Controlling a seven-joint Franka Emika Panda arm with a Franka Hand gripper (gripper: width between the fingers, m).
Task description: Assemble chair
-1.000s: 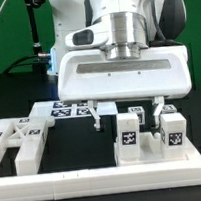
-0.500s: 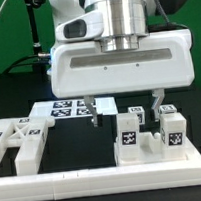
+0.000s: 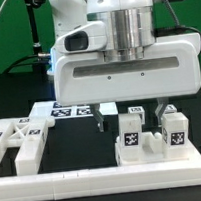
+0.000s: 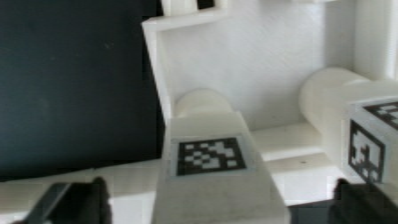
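My gripper (image 3: 130, 116) is open, with one finger on each side of a short white square post (image 3: 128, 139) that stands upright with a tag on its front. The fingers hang around the post's top and do not press on it. A second tagged post (image 3: 174, 131) stands just to the exterior view's right of it. In the wrist view the first post (image 4: 214, 150) is centred between my dark fingertips (image 4: 75, 203), my gripper (image 4: 217, 205) is open around it, and the second post (image 4: 366, 130) is beside it. A flat white slab (image 4: 240, 60) lies behind them.
More white tagged chair parts (image 3: 23, 145) lie at the exterior view's left. The long white L-shaped rail (image 3: 96, 176) runs along the front. The marker board (image 3: 64, 109) lies flat behind the parts. The table is black, with a green wall behind it.
The hand has shifted slightly to the exterior view's right and stayed at the same height over the post. The fingers stay open.
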